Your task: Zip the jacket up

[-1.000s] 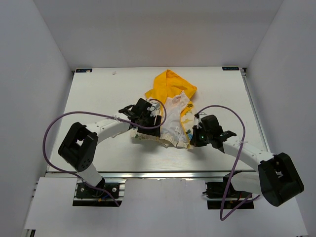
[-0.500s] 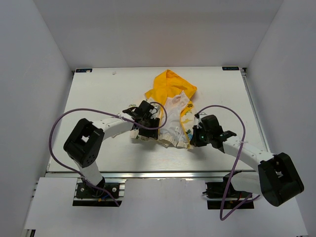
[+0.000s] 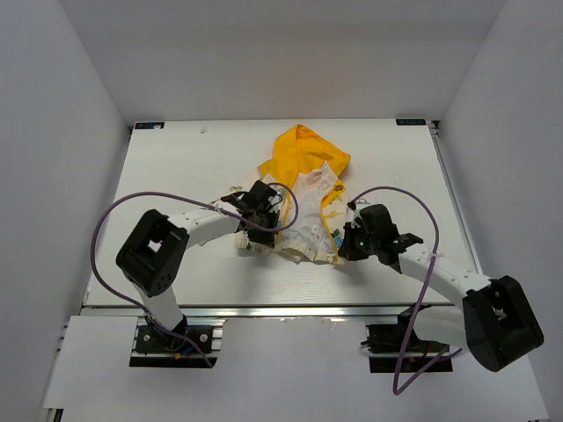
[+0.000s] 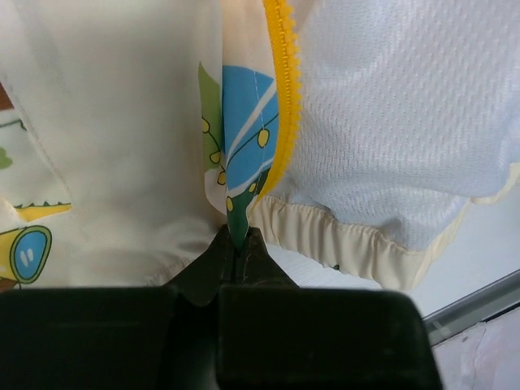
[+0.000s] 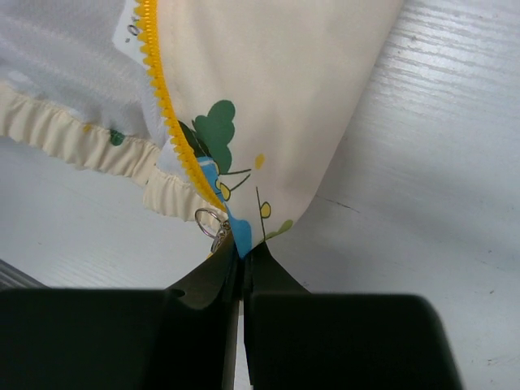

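Jacket (image 3: 303,193) is seen lying open on the white table (image 3: 176,167), near its middle, with the yellow hood (image 3: 303,154) pointed away from the arm bases and the hem turned toward them. The white lining (image 4: 390,122) is exposed between the two front edges, which are kept apart.

On the left, the left gripper (image 4: 238,248) is clenched on the jacket's left front edge at the gathered hem (image 4: 341,244). A blue and green print is pinched between its closed fingers, just beside the yellow zipper trim (image 4: 282,97).

On the right, the right gripper (image 5: 241,252) is clamped on the bottom corner of the other front panel. Its jaws are pressed together with only the fabric between them. The yellow zipper teeth (image 5: 166,130) are seen running down to the fingertips, and a small metal ring (image 5: 213,221) is found just beside them
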